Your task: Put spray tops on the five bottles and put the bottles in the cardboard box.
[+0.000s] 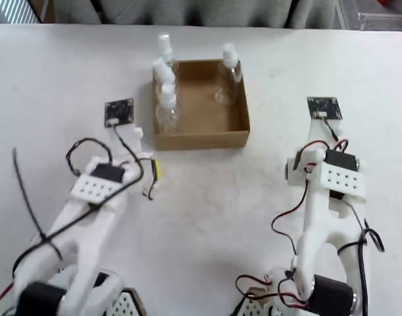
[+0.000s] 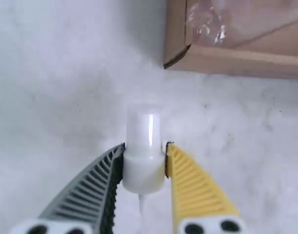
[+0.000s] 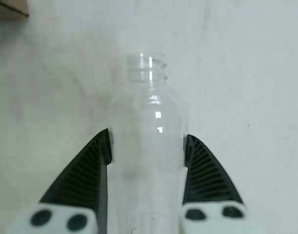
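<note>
Bench [image 1: 207, 210]: cardboard box [image 1: 201, 139], bottles [image 1: 168, 108] inside
Left pincer [image 2: 145, 158]: clamped on spray top [image 2: 145, 141]
Right pincer [image 3: 148, 141]: clamped on uncapped bottle [image 3: 149, 107]

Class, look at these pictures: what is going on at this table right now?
The left gripper is shut on a spray top beside the cardboard box. The right gripper is shut on a bottle with a bare neck. Four capped bottles are in the box.
</note>
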You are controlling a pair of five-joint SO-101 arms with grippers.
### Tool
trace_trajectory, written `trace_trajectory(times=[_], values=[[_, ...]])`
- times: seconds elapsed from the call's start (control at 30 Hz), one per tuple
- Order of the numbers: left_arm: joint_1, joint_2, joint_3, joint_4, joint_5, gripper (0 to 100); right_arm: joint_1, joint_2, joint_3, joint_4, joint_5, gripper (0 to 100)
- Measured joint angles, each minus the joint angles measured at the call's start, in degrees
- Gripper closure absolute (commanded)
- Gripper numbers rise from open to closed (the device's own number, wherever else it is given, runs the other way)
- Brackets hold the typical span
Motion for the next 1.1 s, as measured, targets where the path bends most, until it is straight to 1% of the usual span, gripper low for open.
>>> trace_trajectory(times=[0.17, 0.33, 0.5, 0.67, 0.77, 0.97, 1.1], values=[[-0.35, -11.16, 5.1, -0.62, 0.0, 98, -0.7, -6.15, 0.0, -8.26, -0.09, 98.2], [-0.35, -15.56, 6.59, -0.97, 0.0, 98, -0.44, -13.45, 0.0, -14.86, -0.09, 98.3], [-0.35, -16.35, 7.56, -2.9, 0.0, 98, -0.62, -19.08, 0.0, -16.35, -4.48, 98.3], [-0.35, -16.35, 7.56, -3.16, 0.0, 98, -3.08, -25.23, 1.32, -16.53, -5.54, 98.3], [-0.35, -16.35, 7.56, -3.16, 0.0, 98, -5.71, -31.38, 5.01, -19.25, -7.12, 98.3], [-0.35, -16.35, 7.56, -3.16, 0.0, 98, -5.89, -44.31, 16.88, -31.74, -17.14, 98.3], [-0.35, -16.35, 7.56, -3.16, 0.0, 98, -6.15, -50.9, 24.62, -38.68, -19.16, 98.3]])
